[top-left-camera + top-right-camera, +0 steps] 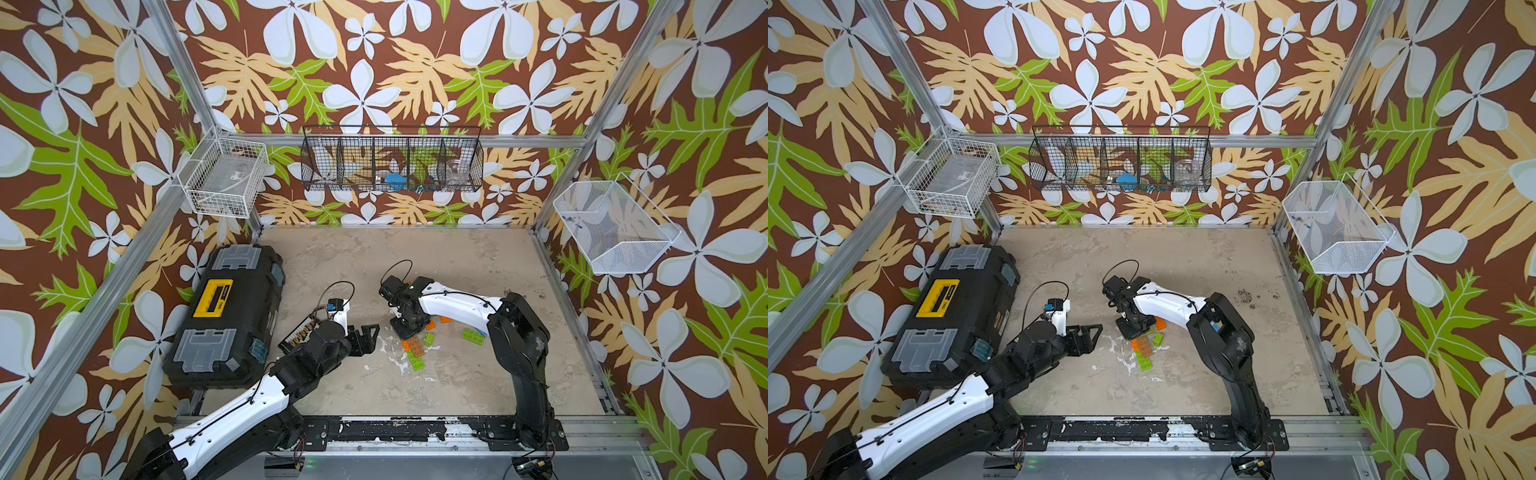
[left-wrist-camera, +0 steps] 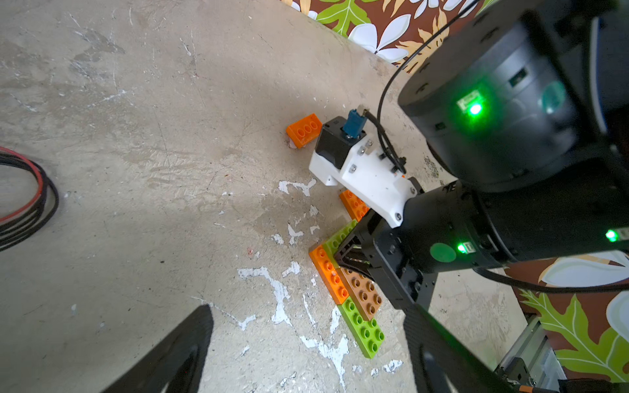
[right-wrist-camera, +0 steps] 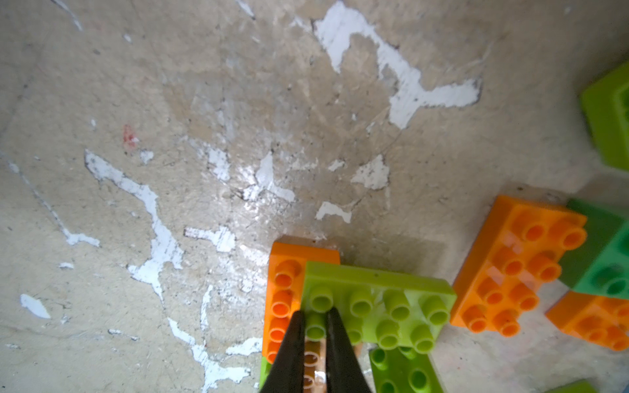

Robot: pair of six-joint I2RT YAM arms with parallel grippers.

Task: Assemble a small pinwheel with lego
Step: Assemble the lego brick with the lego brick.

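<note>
The lego lies mid-table in both top views. A flat cluster (image 1: 413, 350) (image 1: 1144, 351) joins orange (image 2: 328, 272), brown (image 2: 364, 292) and lime green (image 2: 364, 331) bricks. My right gripper (image 3: 317, 314) points straight down on its far end, shut on one stud of a lime green brick (image 3: 377, 306) that sits across the orange one (image 3: 284, 289). Loose orange (image 3: 517, 265), dark green (image 3: 606, 258) and lime green (image 1: 473, 336) bricks lie beside it. My left gripper (image 1: 365, 336) (image 2: 306, 360) hovers open to the left of the cluster, holding nothing.
A black toolbox (image 1: 224, 311) with a yellow handle fills the left side, a strip of small parts (image 1: 297, 332) at its foot. A lone orange brick (image 2: 304, 131) lies beyond the right wrist. Wire baskets (image 1: 224, 176) (image 1: 392, 160) (image 1: 611, 226) hang on the walls.
</note>
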